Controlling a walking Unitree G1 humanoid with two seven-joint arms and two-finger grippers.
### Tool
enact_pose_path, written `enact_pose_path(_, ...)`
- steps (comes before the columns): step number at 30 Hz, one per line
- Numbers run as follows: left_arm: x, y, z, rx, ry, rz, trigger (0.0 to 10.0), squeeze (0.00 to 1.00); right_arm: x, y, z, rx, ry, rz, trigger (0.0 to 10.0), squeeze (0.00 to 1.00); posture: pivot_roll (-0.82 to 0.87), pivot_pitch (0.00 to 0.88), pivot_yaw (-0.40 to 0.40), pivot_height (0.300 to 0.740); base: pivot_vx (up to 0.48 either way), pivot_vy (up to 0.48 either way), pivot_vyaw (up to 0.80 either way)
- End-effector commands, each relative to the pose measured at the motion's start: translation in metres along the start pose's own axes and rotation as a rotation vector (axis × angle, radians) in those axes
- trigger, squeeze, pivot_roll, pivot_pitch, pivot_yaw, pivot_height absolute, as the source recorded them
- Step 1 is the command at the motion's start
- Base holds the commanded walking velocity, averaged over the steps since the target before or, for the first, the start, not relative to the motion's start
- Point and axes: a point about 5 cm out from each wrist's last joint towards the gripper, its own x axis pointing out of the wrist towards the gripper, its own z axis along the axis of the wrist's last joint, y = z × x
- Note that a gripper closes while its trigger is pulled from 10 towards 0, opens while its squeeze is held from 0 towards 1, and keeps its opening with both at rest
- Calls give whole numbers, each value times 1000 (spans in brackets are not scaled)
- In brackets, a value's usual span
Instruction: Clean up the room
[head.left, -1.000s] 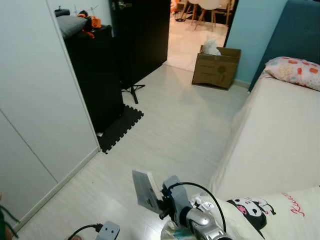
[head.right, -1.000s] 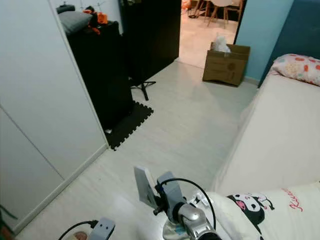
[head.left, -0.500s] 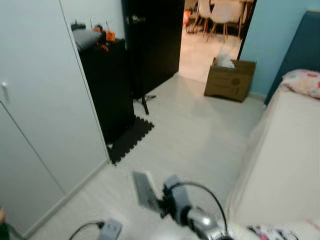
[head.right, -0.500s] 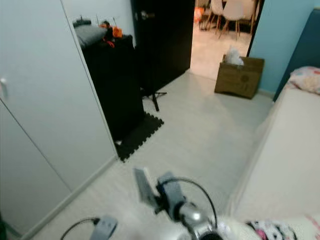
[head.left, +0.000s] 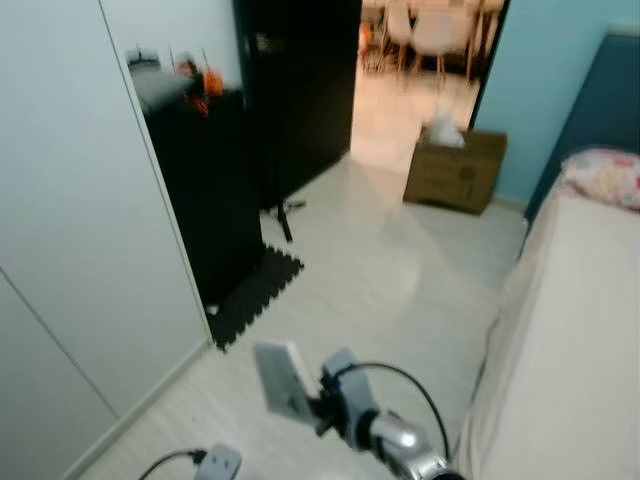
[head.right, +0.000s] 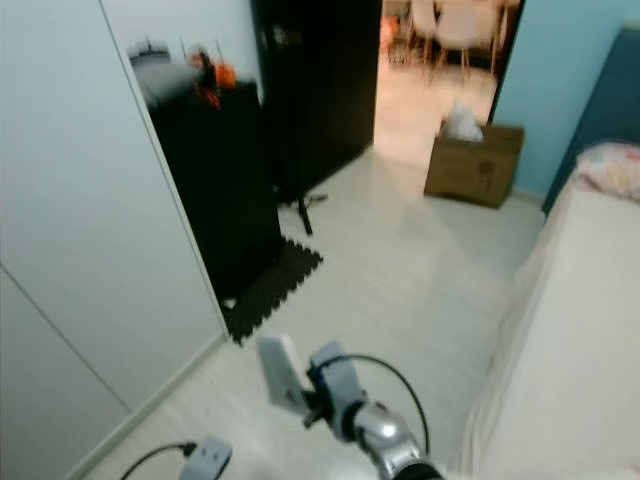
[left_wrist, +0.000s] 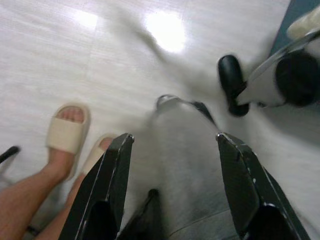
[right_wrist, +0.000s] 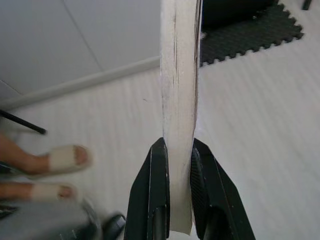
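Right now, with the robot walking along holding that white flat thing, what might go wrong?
The right gripper pinches the thin white book only at one end, so walking jolts might work it loose. A person's sandalled feet stand close beside the robot, so a sidestep could bump them. The black foam mat lies along the path ahead; a foot might catch its edge.

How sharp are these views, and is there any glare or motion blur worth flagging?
Left and right eye views: soft all over from motion blur; the cardboard box and pillow are smeared. Left wrist view: streaked blur, with a bright glare patch on the floor. Right wrist view: sharpest, the right gripper pinching the white book is crisp.
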Motion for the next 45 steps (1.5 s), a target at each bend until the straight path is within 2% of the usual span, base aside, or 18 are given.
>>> enact_pose_path(1,-1,2,-4,-4,13,5,10000,0,6,8,9,-10,-40,28,10000,0,32,0,-23,727,330,0,0)
enact_pose_path(11,-1,0,-6,-2,17,4,10000,0,7,7,6,11,-9,-6,10000,0,33,0,-19,727,332,0,0)
enact_pose_path(16,-1,1,-7,2,20,4,10000,0,5,3,1,37,23,-39,10000,0,32,0,-15,727,337,0,-723)
enact_pose_path(19,-1,1,-5,7,17,3,10000,0,1,3,-11,56,74,-44,10000,0,30,0,-14,727,337,0,-758)
enact_pose_path(20,0,0,-4,11,14,1,10000,0,-3,4,-23,56,127,-54,10000,0,30,0,-14,727,337,0,-744)
enact_pose_path(22,0,0,-4,11,14,1,10000,0,-3,4,-23,56,127,-54,10000,0,30,0,-14,727,337,0,-744)
enact_pose_path(23,0,0,-2,13,11,0,10000,0,-7,5,-34,57,172,-65,10000,0,30,0,-14,727,337,0,-744)
enact_pose_path(24,0,0,1,17,4,-2,10000,0,-16,6,-53,73,249,-103,10000,0,38,0,-13,727,337,0,-719)
enact_pose_path(25,0,0,1,17,4,-2,10000,0,-16,6,-53,73,249,-103,10000,0,38,0,-13,727,337,0,-719)
enact_pose_path(28,1,0,5,22,-5,-5,10000,0,-37,6,-89,115,389,-194,10000,0,37,0,-11,727,337,0,-725)
enact_pose_path(32,0,1,5,27,-5,-5,10000,0,-48,4,-102,161,425,-249,10000,0,32,0,-7,727,345,0,-705)
enact_pose_path(36,0,3,6,48,-1,-7,10000,0,-66,4,-123,248,492,-331,10000,0,25,0,-1,727,358,0,0)
enact_pose_path(45,0,4,9,56,1,-1,10000,0,-77,5,-135,326,522,-392,10000,0,24,0,-2,727,456,0,0)
